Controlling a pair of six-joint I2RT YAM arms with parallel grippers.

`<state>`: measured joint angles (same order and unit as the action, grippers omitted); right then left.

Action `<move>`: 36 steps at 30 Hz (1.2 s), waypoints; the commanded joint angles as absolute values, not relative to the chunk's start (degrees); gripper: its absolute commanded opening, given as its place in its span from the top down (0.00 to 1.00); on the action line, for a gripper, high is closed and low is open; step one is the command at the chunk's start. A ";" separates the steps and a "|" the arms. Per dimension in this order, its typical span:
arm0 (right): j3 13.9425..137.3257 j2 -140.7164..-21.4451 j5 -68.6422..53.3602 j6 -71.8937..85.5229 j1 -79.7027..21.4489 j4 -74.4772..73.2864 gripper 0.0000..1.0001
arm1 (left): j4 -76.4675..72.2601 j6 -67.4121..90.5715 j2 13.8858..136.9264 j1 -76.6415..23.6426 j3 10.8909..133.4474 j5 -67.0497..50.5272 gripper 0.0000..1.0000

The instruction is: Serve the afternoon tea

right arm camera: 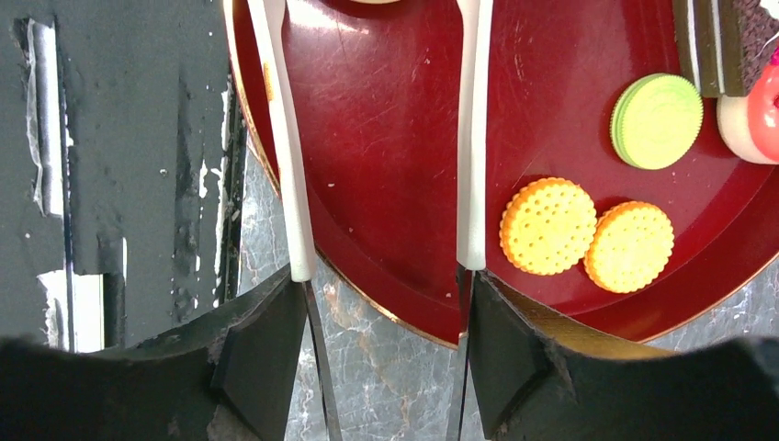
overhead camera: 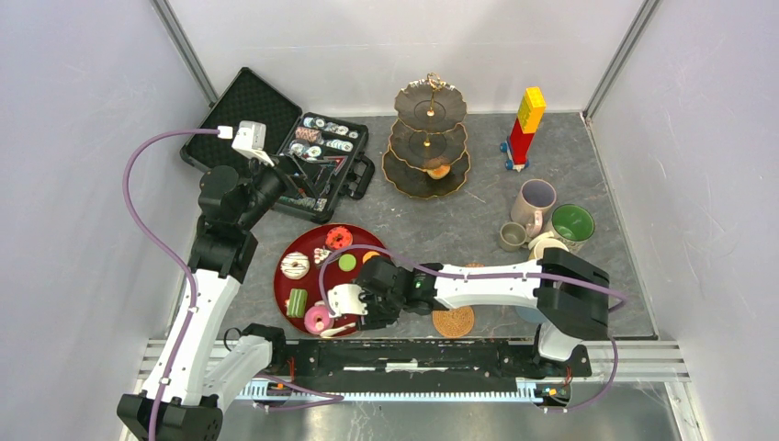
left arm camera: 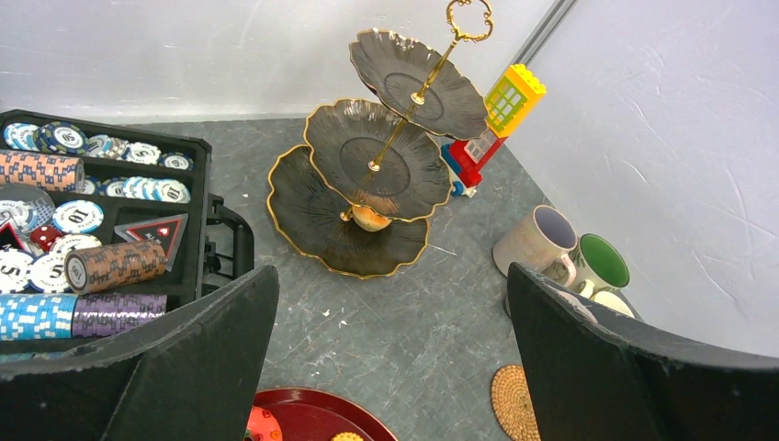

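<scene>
The dark three-tier stand [overhead camera: 429,138] [left arm camera: 377,175] holds one orange treat [left arm camera: 371,218] on its bottom tier. Donuts, a green macaron [right arm camera: 656,120] and two yellow biscuits [right arm camera: 548,226] lie on the red tray [overhead camera: 303,237] [right arm camera: 377,138]. My right gripper [overhead camera: 367,312] [right arm camera: 386,294] hovers over the tray's near edge, shut on the white-tipped tongs [right arm camera: 473,138], whose arms stand spread apart over bare tray. My left gripper [overhead camera: 276,179] [left arm camera: 390,294] is open and empty, high over the table's left. Lilac [overhead camera: 533,202], green-lined [overhead camera: 572,223], grey [overhead camera: 513,236] and yellow [overhead camera: 547,246] mugs cluster at the right. Two woven coasters lie near my right arm.
An open black case of poker chips [overhead camera: 312,152] [left arm camera: 92,211] sits at the back left, under my left arm. A red-and-yellow block tower [overhead camera: 524,127] [left arm camera: 491,124] stands right of the stand. Walls close in the table on three sides.
</scene>
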<state>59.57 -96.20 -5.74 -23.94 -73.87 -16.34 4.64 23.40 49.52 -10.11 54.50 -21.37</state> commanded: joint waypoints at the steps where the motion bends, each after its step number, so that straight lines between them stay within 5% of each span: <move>1: 62.75 -97.32 -7.19 -25.05 -74.23 -13.26 0.34 | 3.28 25.49 49.66 -10.28 56.52 -22.76 0.00; 15: 64.14 -99.44 -4.61 -24.05 -74.27 -12.93 0.35 | 3.33 25.56 49.65 -10.28 56.56 -22.85 0.00; 36: 52.44 -87.32 1.04 -20.10 -74.05 -6.70 0.67 | 3.31 25.57 49.86 -10.28 56.43 -22.59 0.00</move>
<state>54.41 -92.42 -1.41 -21.71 -73.89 -11.14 4.64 23.42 49.80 -10.11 54.50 -21.52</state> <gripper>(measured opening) 0.513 0.997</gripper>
